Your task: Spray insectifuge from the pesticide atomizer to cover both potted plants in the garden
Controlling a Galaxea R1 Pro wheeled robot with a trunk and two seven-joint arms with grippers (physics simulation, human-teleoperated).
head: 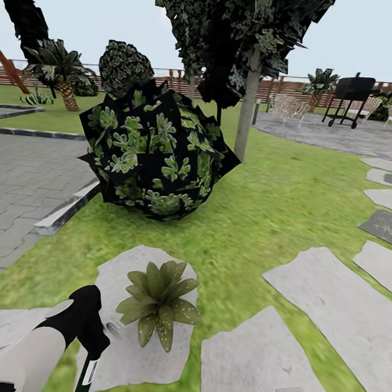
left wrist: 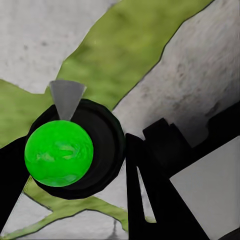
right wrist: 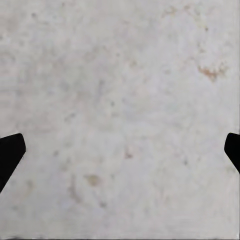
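Green atomizer (left wrist: 59, 152) clamped in left gripper (head: 87, 360), lower left, beside potted plant (head: 159, 301); right gripper (right wrist: 120, 150) apart.

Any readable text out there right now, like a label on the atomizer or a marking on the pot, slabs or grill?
None: no words, numbers or signs can be read.
The atomizer in the left gripper shows a plain green body, no label.
The potted plant, its stone slab and the distant grill carry no visible writing.
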